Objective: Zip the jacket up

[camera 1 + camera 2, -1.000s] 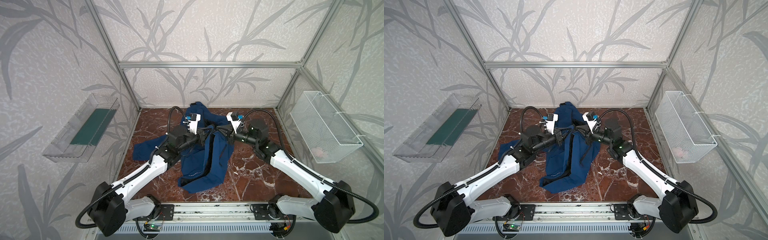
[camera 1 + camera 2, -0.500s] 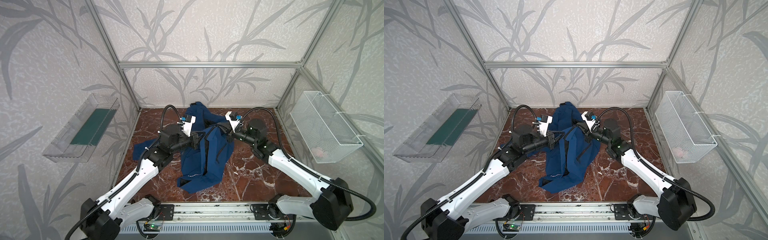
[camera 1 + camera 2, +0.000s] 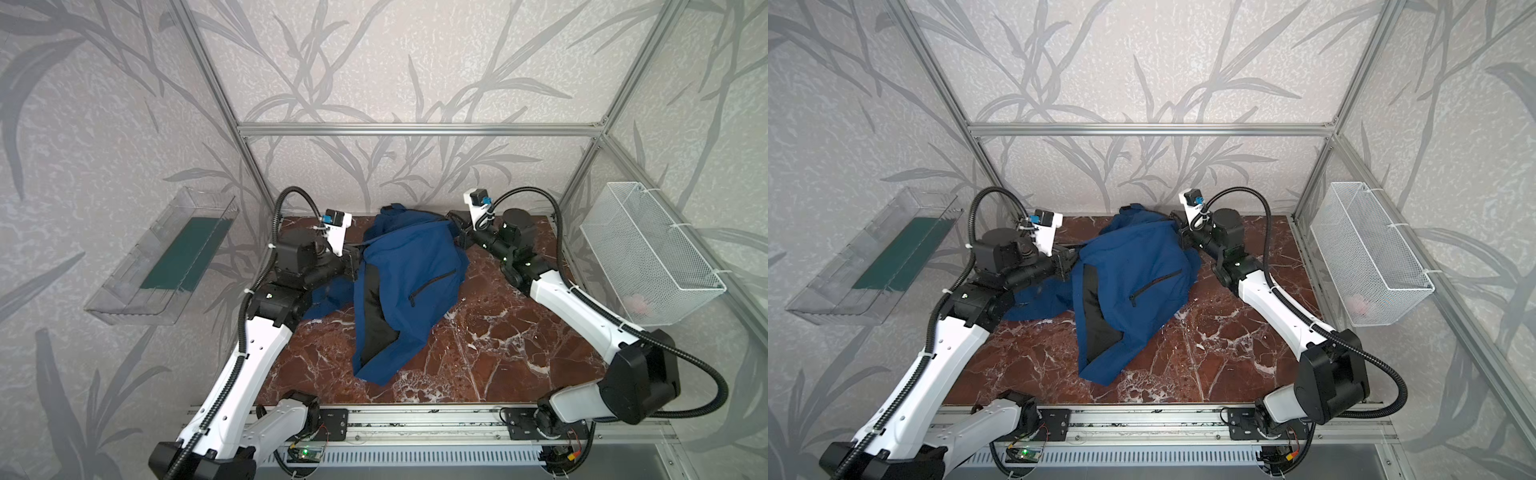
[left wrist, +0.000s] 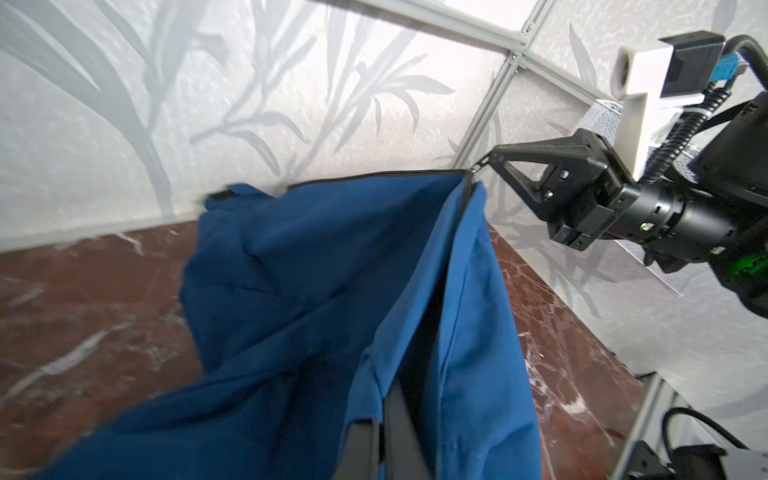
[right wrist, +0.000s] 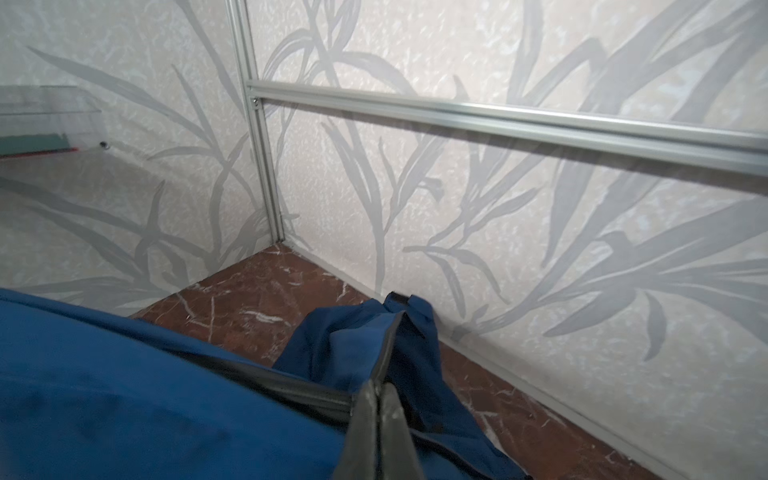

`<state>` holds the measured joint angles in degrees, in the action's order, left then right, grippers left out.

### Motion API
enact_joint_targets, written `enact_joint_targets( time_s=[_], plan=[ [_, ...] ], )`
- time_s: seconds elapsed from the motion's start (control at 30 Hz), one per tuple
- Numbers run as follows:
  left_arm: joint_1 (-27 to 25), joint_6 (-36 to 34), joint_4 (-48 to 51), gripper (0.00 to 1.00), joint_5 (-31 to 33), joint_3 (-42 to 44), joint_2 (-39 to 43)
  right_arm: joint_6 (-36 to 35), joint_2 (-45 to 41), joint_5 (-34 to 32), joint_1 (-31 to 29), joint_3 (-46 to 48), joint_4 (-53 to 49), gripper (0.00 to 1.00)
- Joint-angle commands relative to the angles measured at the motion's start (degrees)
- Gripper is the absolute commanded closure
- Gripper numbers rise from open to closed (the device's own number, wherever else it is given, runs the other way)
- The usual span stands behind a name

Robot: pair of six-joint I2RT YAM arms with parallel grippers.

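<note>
Now the jacket [image 3: 409, 266] hangs between left gripper [image 3: 356, 261] and right gripper [image 3: 458, 233].

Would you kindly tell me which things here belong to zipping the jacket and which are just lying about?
In use: jacket, left gripper and right gripper, both shut on it.
Lying about: clear wall tray, white wire basket.

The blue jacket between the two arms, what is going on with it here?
Two robot arms are handling the jacket. The left end effector and the right end effector are each shut on its dark zipper edge, which runs stretched between them above the table. The rest of the jacket hangs down onto the table. Black lining shows along the front, so the front does not look zipped up yet.
</note>
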<state>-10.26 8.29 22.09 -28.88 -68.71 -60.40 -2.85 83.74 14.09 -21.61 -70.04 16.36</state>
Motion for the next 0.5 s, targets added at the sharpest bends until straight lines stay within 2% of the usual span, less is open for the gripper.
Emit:
enact_joint_targets(
  time_s=[0.0, 0.1, 0.2, 0.37, 0.47],
  plan=[
    [6.6, -8.7, 4.7, 1.0, 0.3, -7.6, -2.9, -1.4, -0.5, -9.0, 5.5, -5.6, 4.1, 1.0],
    [11.3, -12.2, 4.6, 1.0, 1.7, -14.4, -6.3, -3.8, -2.5, -9.4, 6.4, -5.8, 6.3, 1.0],
    [14.0, -15.0, 2.8, 1.0, 3.8, -14.1, -6.2, -5.5, -6.9, -10.7, 6.3, -2.2, 4.9, 1.0],
    [15.2, -17.3, -0.7, 1.0, 7.8, 0.3, -0.6, -1.9, -17.9, -10.2, 6.0, 13.9, 1.0, 1.0],
    [15.2, -16.4, -6.3, 1.0, 10.2, 14.4, 4.1, 2.8, -23.8, -12.7, 4.9, 25.5, 0.7, 1.0]
  ],
)
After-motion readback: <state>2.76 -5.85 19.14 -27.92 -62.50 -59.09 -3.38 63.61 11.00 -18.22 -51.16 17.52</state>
